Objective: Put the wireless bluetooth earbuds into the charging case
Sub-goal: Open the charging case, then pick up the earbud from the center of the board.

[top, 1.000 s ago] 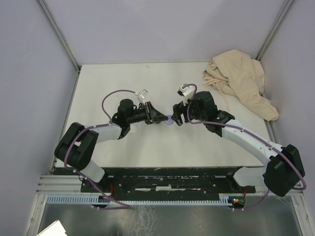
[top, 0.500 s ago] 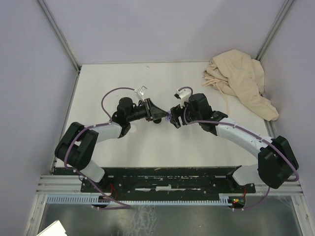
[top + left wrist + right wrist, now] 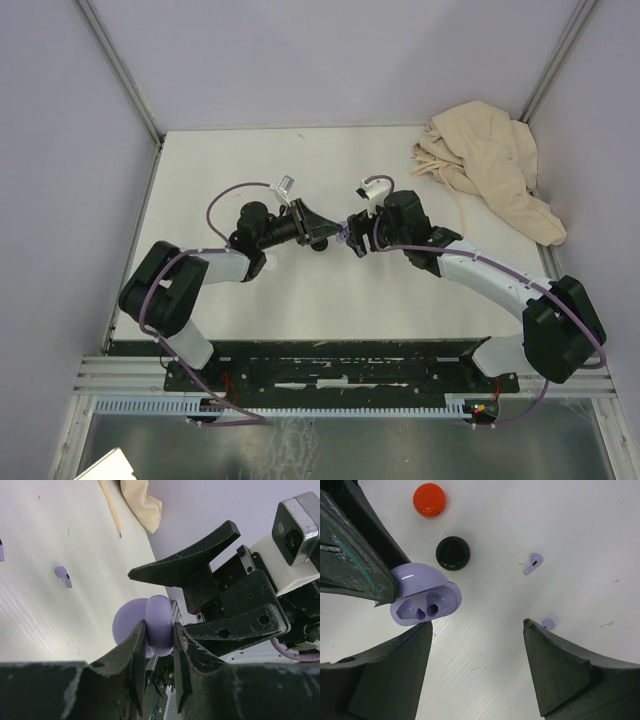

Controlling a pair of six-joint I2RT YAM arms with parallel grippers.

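Case (image 3: pixel 159 625) now nearer R gripper (image 3: pixel 477 627)

White table (image 3: pixel 250 170), pale lavender walls (image 3: pixel 300 60)

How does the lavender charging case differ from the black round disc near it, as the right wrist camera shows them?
Colour: the lavender charging case is pale purple, while the black round disc is glossy black. State: the case stands open with its two sockets showing, while the disc shows no opening. Support: the case is clamped in the left pincer, while the disc lies free on the table. Both are small, rounded and smooth.
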